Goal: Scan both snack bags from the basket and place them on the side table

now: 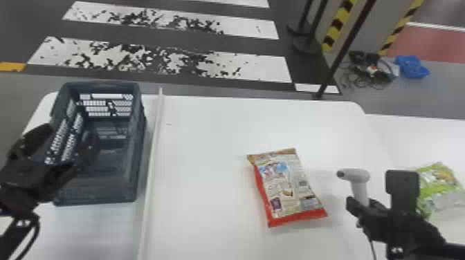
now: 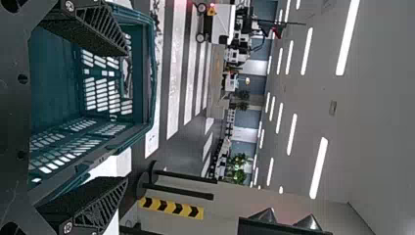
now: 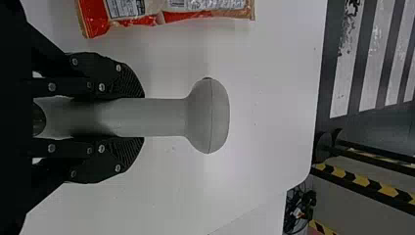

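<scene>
Two snack bags: red one [image 1: 289, 190] flat on the table [image 1: 207, 138], with white top stretching left to the raised strip [image 1: 152, 162]; green one [image 1: 434, 179] off right on the side table [image 1: 415, 138]
Scanner [image 1: 359, 179]: just right of red, right gripper [image 1: 361, 202] snug round its handle
Left gripper [image 1: 69, 138]: spread wide at the basket's [image 1: 138, 162] left side
Basket: left of strip, by the far-left corner

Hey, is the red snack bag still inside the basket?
No, the red bag lies on the white table, to the right of the basket.
</scene>
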Motion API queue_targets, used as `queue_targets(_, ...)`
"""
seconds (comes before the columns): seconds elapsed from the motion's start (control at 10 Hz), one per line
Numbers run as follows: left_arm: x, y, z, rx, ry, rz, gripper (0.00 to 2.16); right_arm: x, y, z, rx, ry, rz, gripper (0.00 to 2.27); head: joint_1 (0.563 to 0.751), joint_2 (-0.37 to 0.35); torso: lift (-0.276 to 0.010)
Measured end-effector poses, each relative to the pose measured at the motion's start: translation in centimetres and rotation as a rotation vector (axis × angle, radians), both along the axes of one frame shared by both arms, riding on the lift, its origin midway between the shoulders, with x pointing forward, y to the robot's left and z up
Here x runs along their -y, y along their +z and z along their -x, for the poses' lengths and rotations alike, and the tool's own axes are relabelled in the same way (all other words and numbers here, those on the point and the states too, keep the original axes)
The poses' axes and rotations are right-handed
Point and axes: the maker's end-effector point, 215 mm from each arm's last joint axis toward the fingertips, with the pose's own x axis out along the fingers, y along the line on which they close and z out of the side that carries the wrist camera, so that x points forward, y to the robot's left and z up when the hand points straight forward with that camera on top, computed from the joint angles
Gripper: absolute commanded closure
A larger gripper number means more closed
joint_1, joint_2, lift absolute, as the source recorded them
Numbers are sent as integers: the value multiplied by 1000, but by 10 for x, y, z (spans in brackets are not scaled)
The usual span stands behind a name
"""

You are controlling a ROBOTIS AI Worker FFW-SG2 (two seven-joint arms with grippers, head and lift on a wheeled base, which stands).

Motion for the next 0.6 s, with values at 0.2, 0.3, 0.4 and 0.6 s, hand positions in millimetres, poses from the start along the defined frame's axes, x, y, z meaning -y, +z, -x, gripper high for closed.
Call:
queue_targets(0.2,0,0,0,0,-1,-1,93,13,-15,-3,-4,-12,5,2253,695,-201,-75)
queue_targets(0.3,0,0,0,0,-2,-1,97,14,-21,-7,4,-7,7,2253,695,-203,-75)
queue_targets(0.4,0,1,1,1,-3,-2,97,14,-25,-11,13,0,11,2253,695,-203,-75)
queue_targets(0.6,0,2,1,2,-5,-4,97,15,-30,-15,19,6,15,2253,695,-202,-75)
